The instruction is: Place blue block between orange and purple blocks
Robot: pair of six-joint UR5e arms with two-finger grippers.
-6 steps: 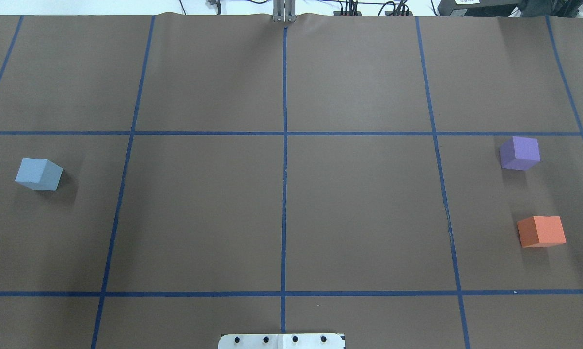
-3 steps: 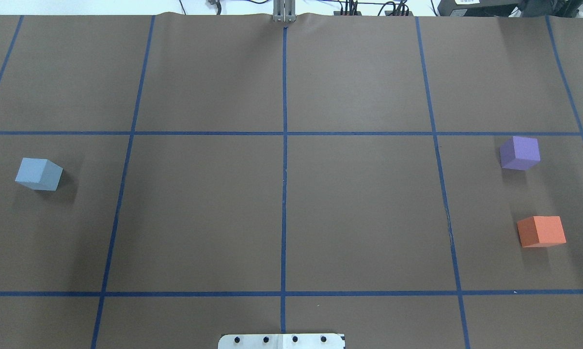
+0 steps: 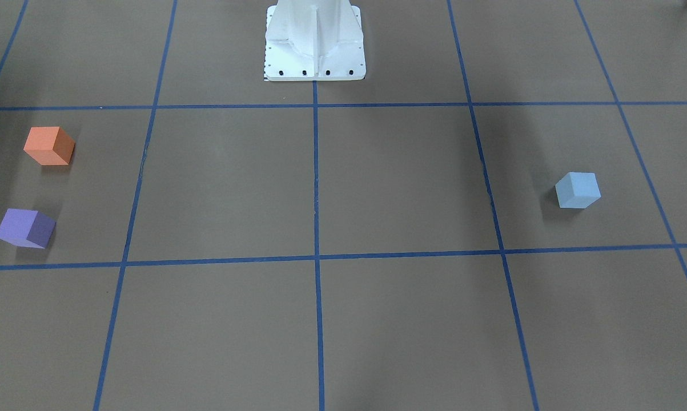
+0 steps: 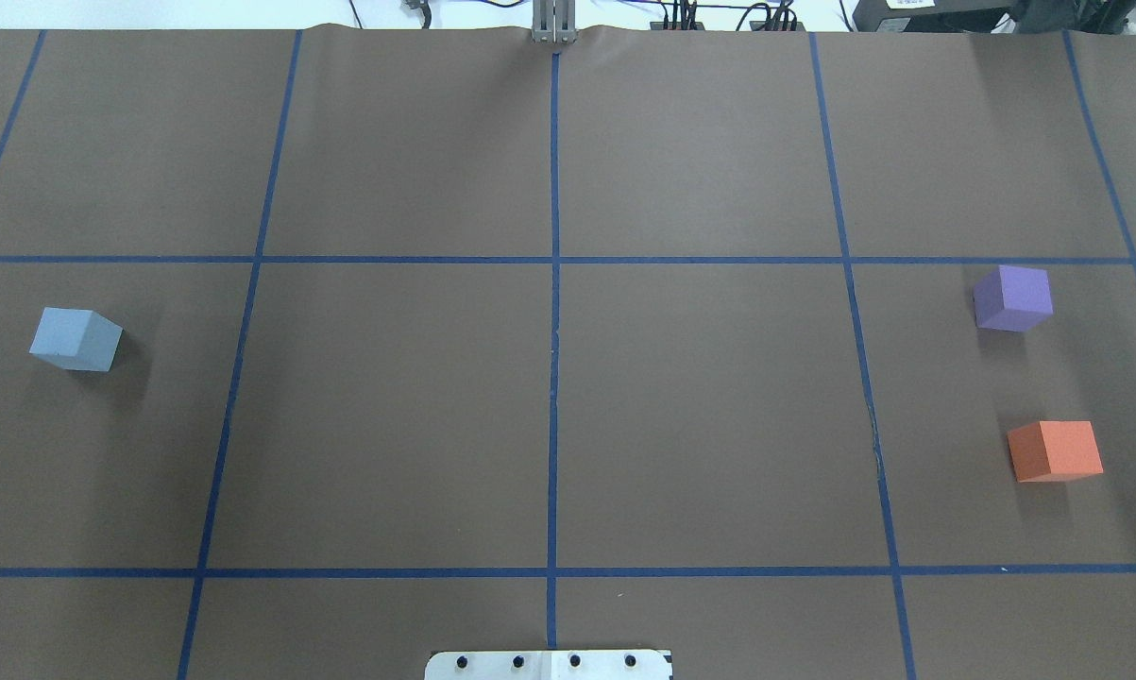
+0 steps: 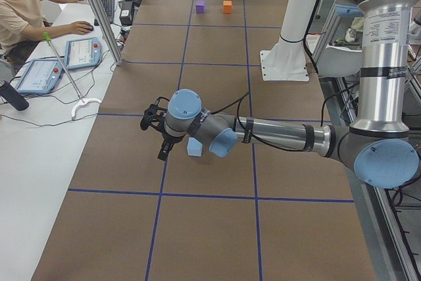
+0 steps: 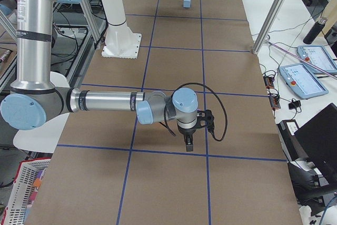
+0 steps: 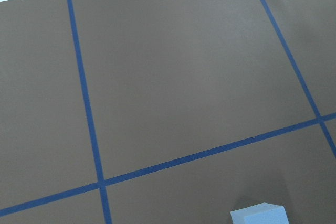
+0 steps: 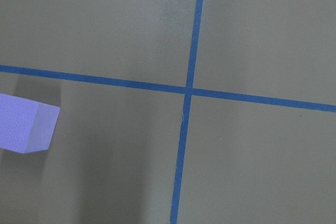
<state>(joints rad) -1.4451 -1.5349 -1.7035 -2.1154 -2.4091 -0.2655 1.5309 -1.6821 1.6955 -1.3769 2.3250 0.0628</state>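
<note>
The light blue block (image 4: 76, 339) sits alone on the brown table at the left, also seen in the front view (image 3: 577, 190) and at the bottom edge of the left wrist view (image 7: 260, 215). The purple block (image 4: 1012, 297) and the orange block (image 4: 1055, 450) sit at the far right with a gap between them. My left gripper (image 5: 160, 144) hangs high above the table, seen only in the left side view. My right gripper (image 6: 188, 142) shows only in the right side view, with the purple block (image 8: 23, 129) in its wrist view. I cannot tell whether either is open or shut.
Blue tape lines divide the table into a grid. The white robot pedestal (image 3: 314, 43) stands at the robot's edge of the table. An operator (image 5: 23, 4), tablets (image 5: 82, 52) and a metal post (image 5: 99, 14) stand along the far side.
</note>
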